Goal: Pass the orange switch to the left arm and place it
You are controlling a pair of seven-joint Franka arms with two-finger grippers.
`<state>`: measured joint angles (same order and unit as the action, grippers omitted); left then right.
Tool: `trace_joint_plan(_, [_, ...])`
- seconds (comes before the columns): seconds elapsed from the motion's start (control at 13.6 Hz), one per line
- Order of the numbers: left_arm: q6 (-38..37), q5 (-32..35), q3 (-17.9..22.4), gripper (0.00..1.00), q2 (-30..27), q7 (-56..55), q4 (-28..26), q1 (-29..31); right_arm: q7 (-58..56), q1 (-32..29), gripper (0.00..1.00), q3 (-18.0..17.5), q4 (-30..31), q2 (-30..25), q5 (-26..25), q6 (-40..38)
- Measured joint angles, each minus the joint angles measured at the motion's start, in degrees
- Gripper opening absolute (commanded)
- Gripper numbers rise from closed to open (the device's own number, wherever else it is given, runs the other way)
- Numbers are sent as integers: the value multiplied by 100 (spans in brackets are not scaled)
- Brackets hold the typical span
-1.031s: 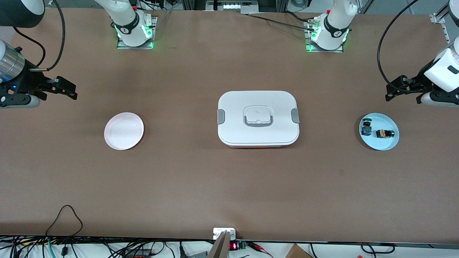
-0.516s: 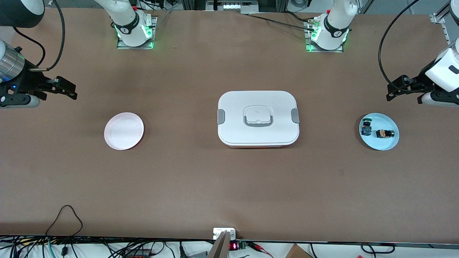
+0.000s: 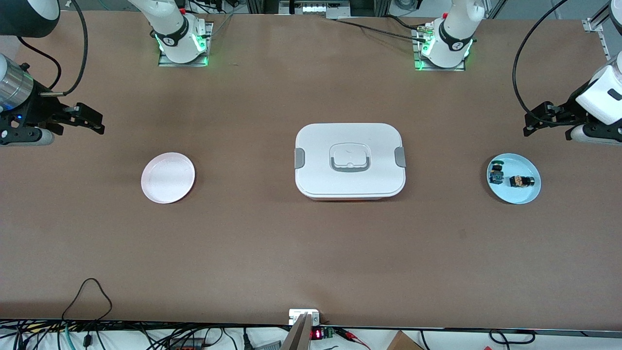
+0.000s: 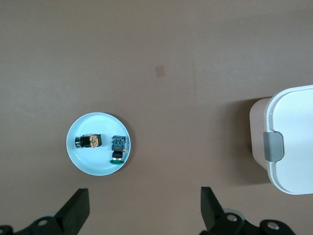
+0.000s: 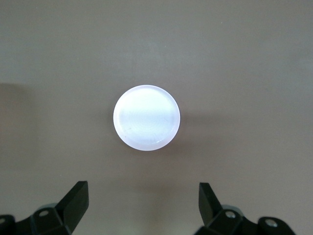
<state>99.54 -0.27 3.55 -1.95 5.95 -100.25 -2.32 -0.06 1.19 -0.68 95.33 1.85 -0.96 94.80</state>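
The orange switch (image 3: 521, 181) lies on its side on a light blue plate (image 3: 527, 194) toward the left arm's end of the table, beside a switch with a green cap and blue body (image 3: 496, 174). It also shows in the left wrist view (image 4: 88, 141). My left gripper (image 3: 534, 121) is open and empty, up in the air above the table beside that plate (image 4: 84, 159). My right gripper (image 3: 90, 120) is open and empty, up in the air at the right arm's end. The white box (image 3: 350, 160) stands mid-table between the plates.
An empty pale pink plate (image 3: 167, 177) lies toward the right arm's end and shows in the right wrist view (image 5: 146, 118). The box's edge with a grey clip (image 4: 273, 146) shows in the left wrist view. Cables hang along the table's edge nearest the camera.
The left gripper has shifted very slightly; the right gripper has barely moved. The switches, plates and box have not moved.
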Motion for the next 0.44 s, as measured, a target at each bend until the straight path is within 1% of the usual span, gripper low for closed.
trace_joint_plan(0.44, [-12,0,1,100,0,1,0,0,0,0,100,0,0,0,0,-44])
